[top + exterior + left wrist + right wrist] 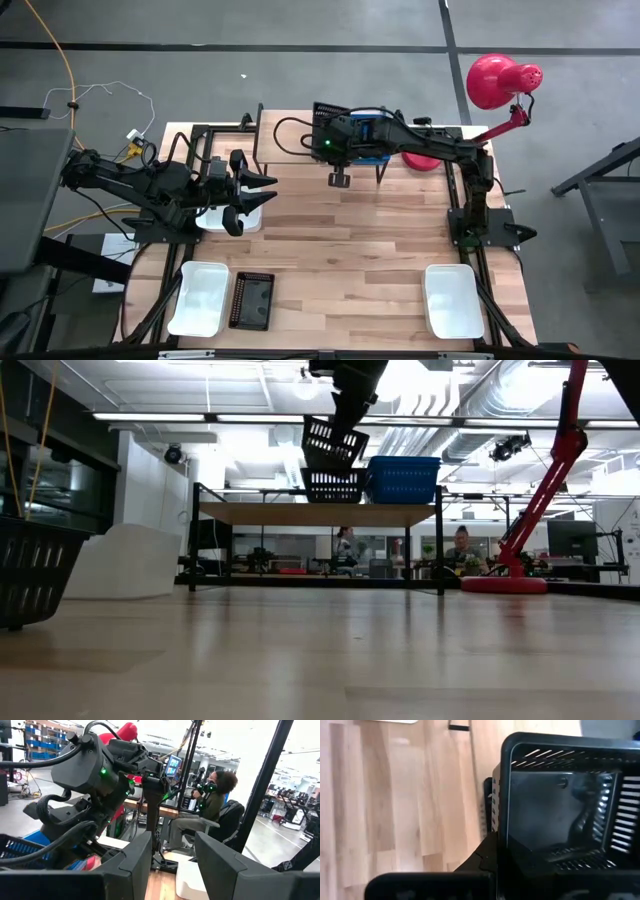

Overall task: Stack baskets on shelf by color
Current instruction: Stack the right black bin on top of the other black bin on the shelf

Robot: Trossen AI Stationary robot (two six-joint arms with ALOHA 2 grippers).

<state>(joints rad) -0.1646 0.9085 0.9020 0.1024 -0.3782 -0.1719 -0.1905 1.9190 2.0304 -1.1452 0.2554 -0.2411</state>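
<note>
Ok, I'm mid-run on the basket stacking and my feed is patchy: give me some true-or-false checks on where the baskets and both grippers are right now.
1. The right gripper holds a black basket tilted above the shelf. True.
2. A blue basket sits on the shelf. True.
3. The left gripper carries a blue basket. False: it hangs over a white basket, holding nothing.
4. No black basket is on the shelf. False: one black basket stands beside the blue one.
5. The table's front edge holds three white baskets. False: two white, one black.

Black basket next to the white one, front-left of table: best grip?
Judging from the high view, the black basket lies flat and open side up beside the white basket. Come straight down and pinch a short end wall, or the long wall away from its white neighbour.
</note>
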